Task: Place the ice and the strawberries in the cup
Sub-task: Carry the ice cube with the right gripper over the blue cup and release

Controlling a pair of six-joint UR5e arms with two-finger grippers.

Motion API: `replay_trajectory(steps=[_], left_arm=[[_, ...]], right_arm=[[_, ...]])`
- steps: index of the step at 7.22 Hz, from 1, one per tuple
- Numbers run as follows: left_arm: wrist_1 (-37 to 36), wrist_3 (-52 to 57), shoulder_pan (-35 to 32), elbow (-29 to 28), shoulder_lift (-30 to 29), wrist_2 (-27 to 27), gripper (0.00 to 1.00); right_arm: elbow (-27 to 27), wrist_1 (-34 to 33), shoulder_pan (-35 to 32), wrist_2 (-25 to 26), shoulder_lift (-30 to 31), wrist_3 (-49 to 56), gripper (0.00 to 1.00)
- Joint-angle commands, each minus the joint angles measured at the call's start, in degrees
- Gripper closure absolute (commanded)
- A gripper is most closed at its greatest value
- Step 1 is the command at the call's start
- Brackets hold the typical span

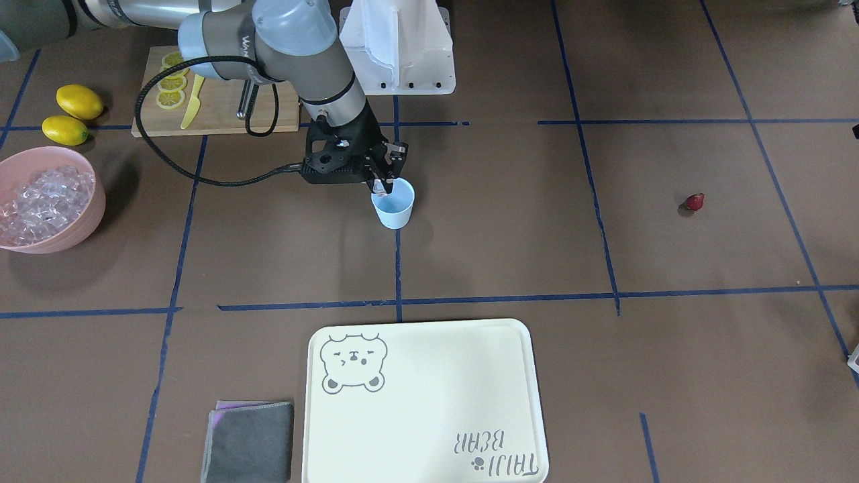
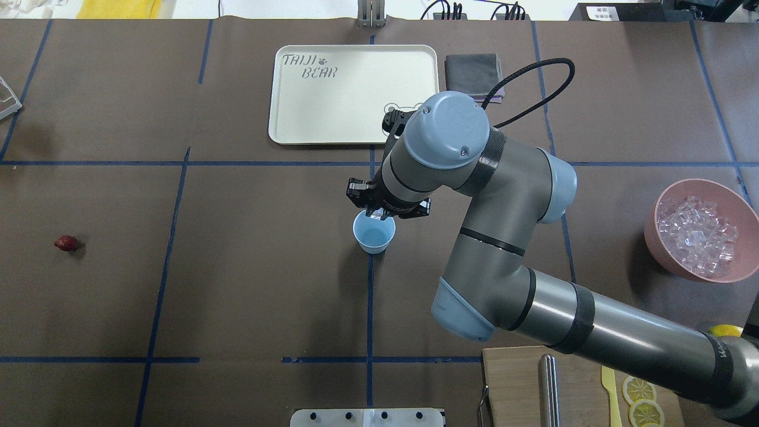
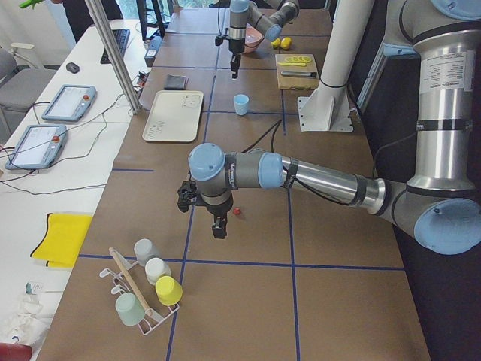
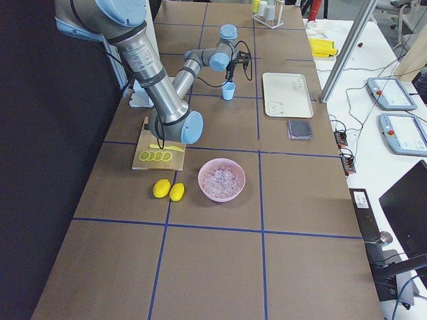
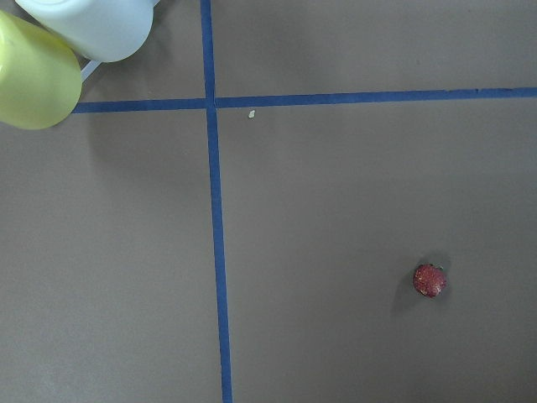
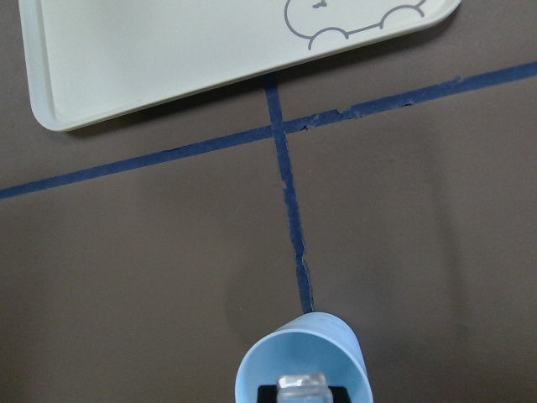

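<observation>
Brown paper crossed by blue tape lines covers the surface point(image 1: 537, 255). Across from the robot lies a pale tray point(image 1: 429, 402); a pink bowl point(image 1: 84, 225) of ice point(image 1: 40, 201) sits well off to its right. At the middle, the right end effector point(image 1: 384, 186) hangs just over the pale-blue cup point(image 1: 394, 208), its fingers closed on one ice cube point(image 6: 302, 389) at the cup's mouth. The left end effector point(image 3: 219, 226) hovers near the strawberry point(image 1: 695, 202), which lies well to the cup's left; it is fully open
</observation>
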State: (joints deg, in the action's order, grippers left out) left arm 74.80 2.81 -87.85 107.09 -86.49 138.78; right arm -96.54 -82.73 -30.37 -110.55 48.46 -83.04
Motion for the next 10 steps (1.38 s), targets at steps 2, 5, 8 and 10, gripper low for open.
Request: replay_trajectory(steps=[2,5,8,10], left_arm=[[0.0,0.0,0.0,0.1,0.0,0.0,0.0],[0.0,0.0,0.0,0.1,0.1,0.0,0.0],[-0.1,0.0,0.0,0.2,0.1,0.0,0.0],[-0.1,0.0,0.0,0.3,0.1,0.0,0.0]], right_arm=[[1.0,-0.1,1.3,1.3,0.2,-0.3,0.98],[2.4,-0.1,1.3,2.8,-0.2,-0.1,0.56],[2.1,-0.1,1.3,2.8,-0.3,-0.4,0.38],[-1.3,-0.5,-1.0,2.5,0.4,-0.3,0.38]])
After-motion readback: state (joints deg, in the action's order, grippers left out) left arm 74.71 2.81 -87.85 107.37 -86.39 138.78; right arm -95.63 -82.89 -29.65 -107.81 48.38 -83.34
